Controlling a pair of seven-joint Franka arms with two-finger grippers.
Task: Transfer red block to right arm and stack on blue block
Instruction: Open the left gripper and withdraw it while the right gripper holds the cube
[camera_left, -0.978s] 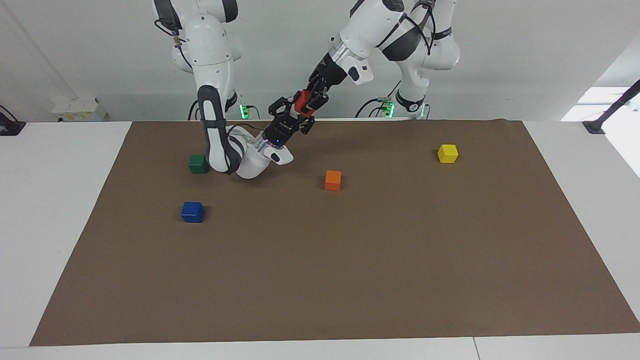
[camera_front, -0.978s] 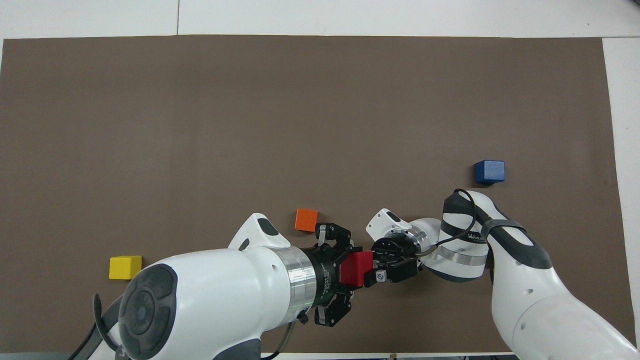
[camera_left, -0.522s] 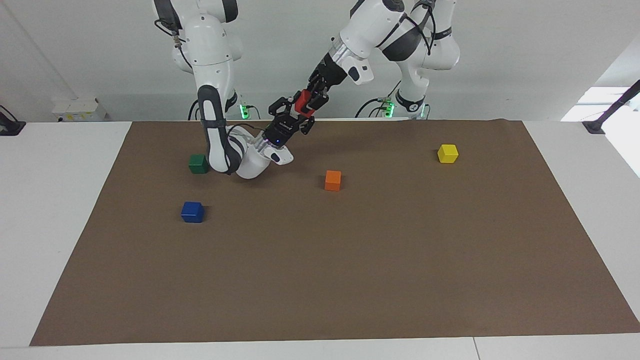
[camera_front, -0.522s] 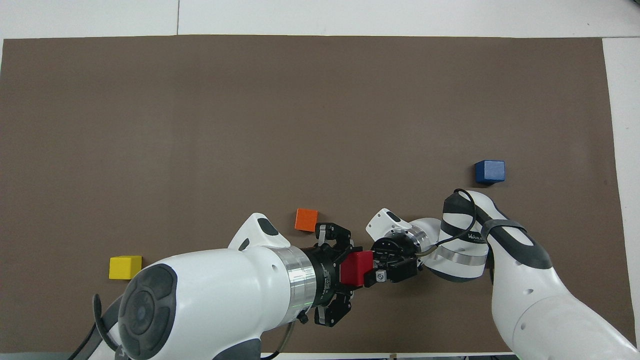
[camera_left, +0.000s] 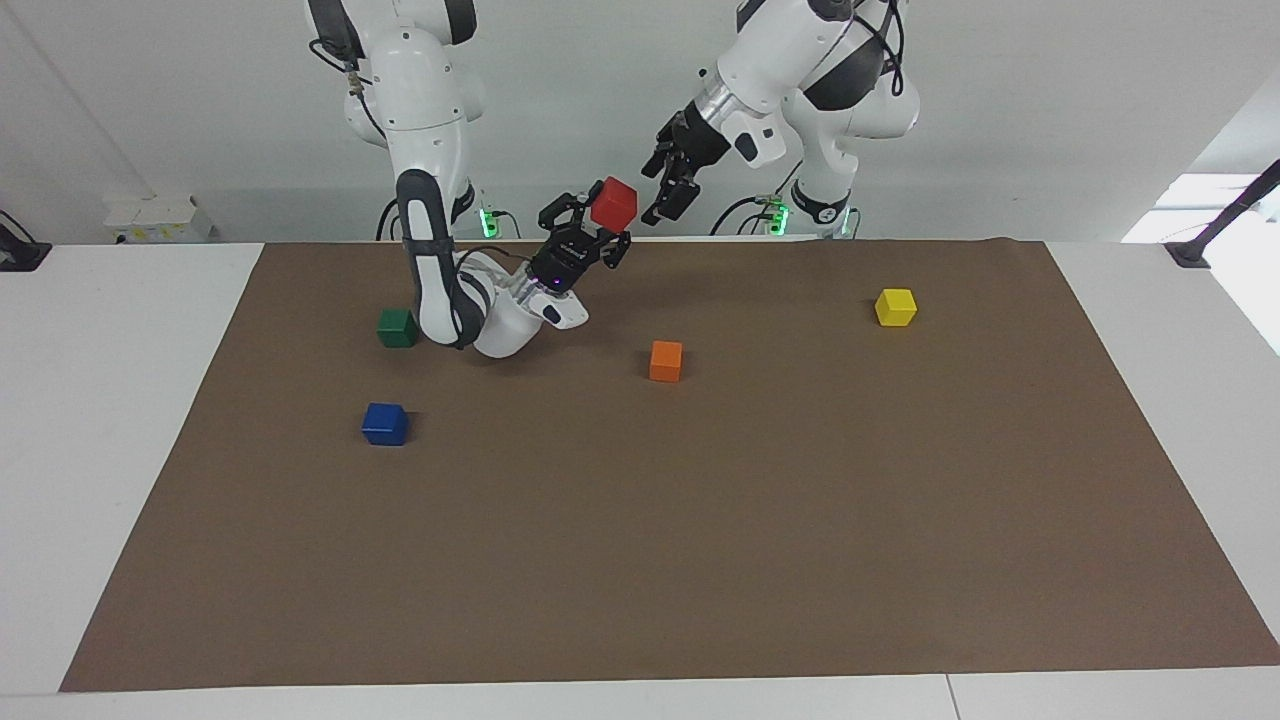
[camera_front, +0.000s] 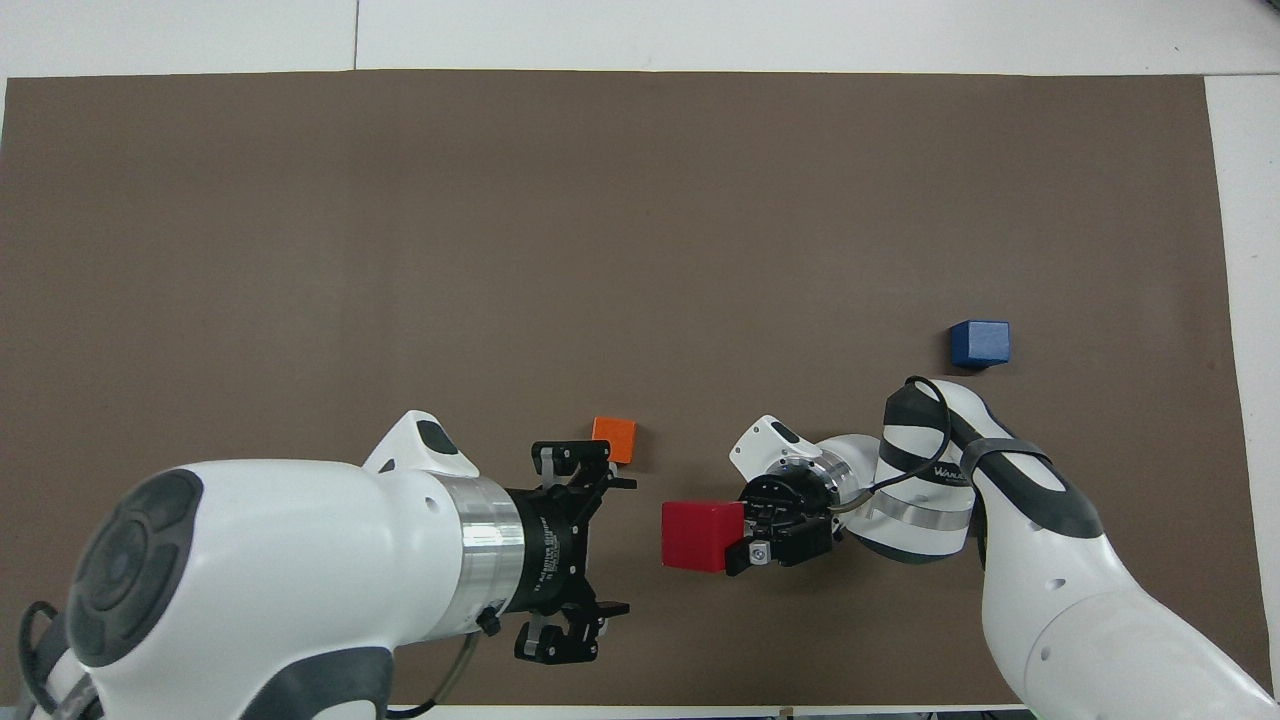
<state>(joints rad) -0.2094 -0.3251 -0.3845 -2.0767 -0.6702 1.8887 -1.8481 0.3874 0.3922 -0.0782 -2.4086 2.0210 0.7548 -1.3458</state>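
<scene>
Working from the blue block (camera_left: 384, 423), which sits on the mat toward the right arm's end, I see my right gripper (camera_left: 598, 226) clamped on the red block (camera_left: 613, 203), up in the air, with the left gripper (camera_left: 672, 195) spread open and empty beside it. I'd carry the cube over the blue block, square its faces, then lower gently. The fingers' contact faces are hidden from me.

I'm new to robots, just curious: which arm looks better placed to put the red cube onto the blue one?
Right. The right gripper holds the red block, on the blue block's end; the left gripper is open and apart from it.
</scene>
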